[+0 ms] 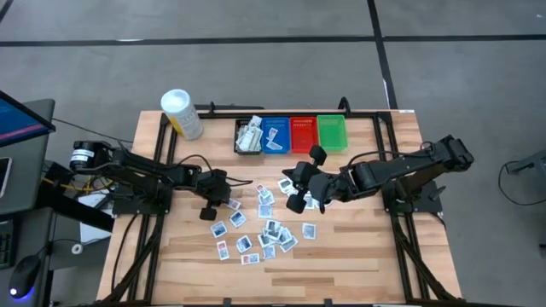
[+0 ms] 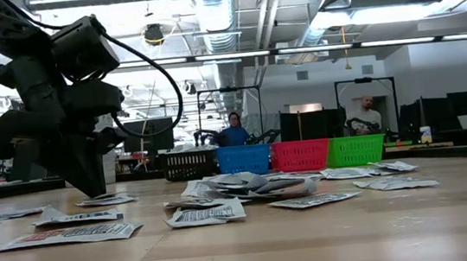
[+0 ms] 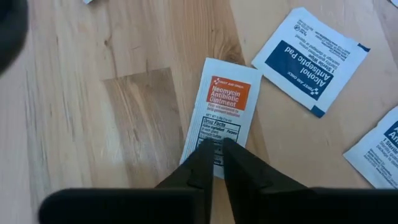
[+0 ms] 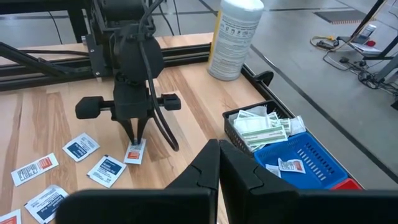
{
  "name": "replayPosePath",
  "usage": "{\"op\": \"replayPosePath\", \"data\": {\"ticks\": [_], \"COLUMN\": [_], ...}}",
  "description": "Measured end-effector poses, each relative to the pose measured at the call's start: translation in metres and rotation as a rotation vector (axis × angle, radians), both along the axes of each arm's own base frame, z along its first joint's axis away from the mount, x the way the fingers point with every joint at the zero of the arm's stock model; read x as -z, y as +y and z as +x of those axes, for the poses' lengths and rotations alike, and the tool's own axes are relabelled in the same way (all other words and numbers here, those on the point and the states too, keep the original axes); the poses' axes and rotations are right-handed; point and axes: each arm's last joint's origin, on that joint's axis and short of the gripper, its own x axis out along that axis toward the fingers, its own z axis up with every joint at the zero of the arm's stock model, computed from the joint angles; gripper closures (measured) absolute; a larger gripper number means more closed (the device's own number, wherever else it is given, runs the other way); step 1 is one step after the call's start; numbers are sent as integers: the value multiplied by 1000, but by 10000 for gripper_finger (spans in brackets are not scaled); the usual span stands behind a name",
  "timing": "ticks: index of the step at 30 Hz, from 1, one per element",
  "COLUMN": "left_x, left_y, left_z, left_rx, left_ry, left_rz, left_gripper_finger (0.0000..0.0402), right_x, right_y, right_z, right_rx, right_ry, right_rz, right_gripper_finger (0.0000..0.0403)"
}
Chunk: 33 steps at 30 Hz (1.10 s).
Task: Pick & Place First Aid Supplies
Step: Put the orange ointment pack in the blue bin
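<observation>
Pinching flat papery ointment packet (image 3: 219, 118), seemingly: left gripper (image 3: 214, 149) jaws; right gripper (image 4: 219, 155) clenched.

Both arms are dark and matte, built of blocky jointed segments with black cables looping along them. The left pincer (image 4: 135, 138) has two slim tapered black fingers (image 3: 200, 169) below a boxy wrist with knob-like side pieces. The right pincer (image 4: 219, 163) has the same wedge-shaped black fingers.

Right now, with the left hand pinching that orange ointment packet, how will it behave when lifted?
The ointment packet lies thin and flat, so it is probably light and floppy. The left hand grips only one short end, so the far end may droop. Its surface looks smooth, so it could slip.
</observation>
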Motion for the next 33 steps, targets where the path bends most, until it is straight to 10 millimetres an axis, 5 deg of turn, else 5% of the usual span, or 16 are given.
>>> {"op": "replayPosePath", "data": {"ticks": [4, 33], "left_x": [0, -11], "left_y": [0, 2], "left_z": [1, 18], "left_rx": [-1, 50], "left_ry": [-6, -233], "left_rz": [2, 118], "left_gripper_finger": [394, 394], "right_x": [0, 0], "right_y": [0, 0], "right_z": [0, 0], "right_rx": [7, 12], "right_ry": [-6, -12], "right_rz": [11, 21], "right_gripper_finger": [402, 402]}}
